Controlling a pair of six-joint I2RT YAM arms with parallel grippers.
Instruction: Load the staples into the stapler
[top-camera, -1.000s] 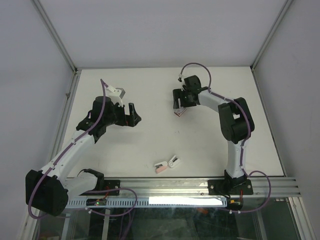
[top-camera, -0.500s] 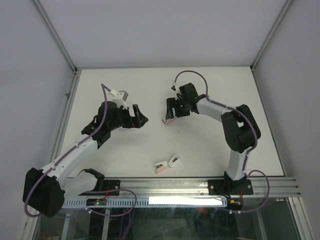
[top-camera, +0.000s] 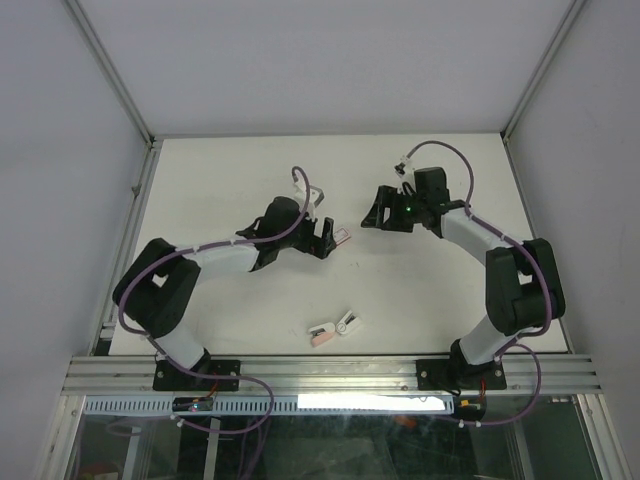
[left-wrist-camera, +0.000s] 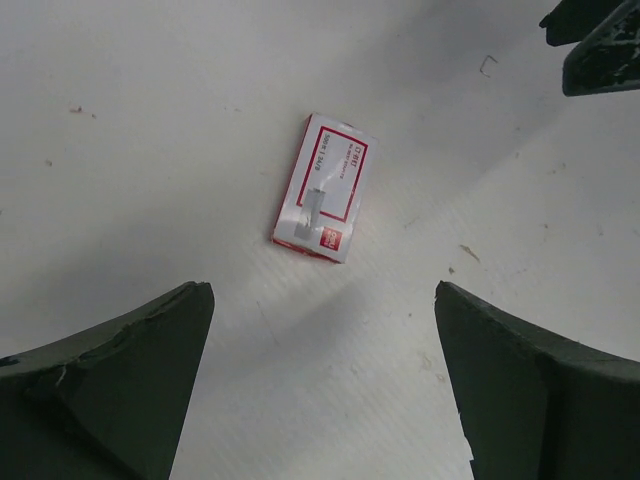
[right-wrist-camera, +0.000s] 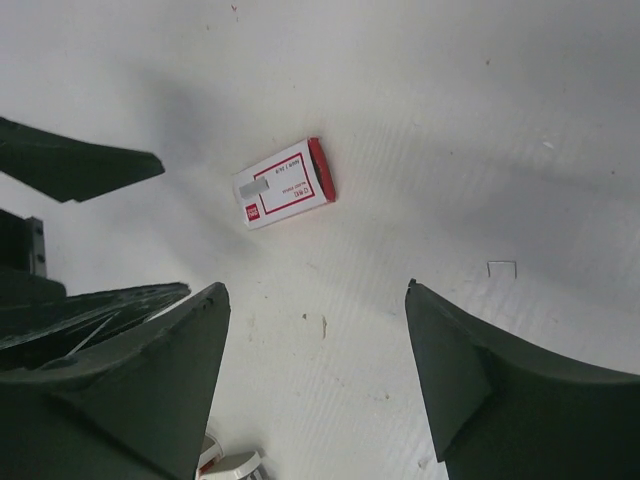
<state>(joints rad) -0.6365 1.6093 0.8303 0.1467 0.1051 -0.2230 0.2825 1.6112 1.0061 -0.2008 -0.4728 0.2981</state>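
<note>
From the overhead camera I see the left gripper (top-camera: 325, 238) at the middle of the frame, jaws spread. The staples (top-camera: 342, 237) lie flat on the white table (top-camera: 230, 170) just to its right, not held. The right gripper (top-camera: 378, 212) sits a little up and right of the box, also spread and holding nothing. The stapler (top-camera: 335, 327) lies well apart from both at lower centre, open in a V.

On the left wrist camera the red-and-white box lies at centre, above the gap between my two fingers (left-wrist-camera: 130, 380), touching neither. The right gripper's tips show in the upper right corner.

On the right wrist camera the box lies upper left of centre, clear of the wide-apart fingers. A loose staple (right-wrist-camera: 501, 267) lies right of centre, and a bit of the stapler peeks in at the bottom edge.
</note>
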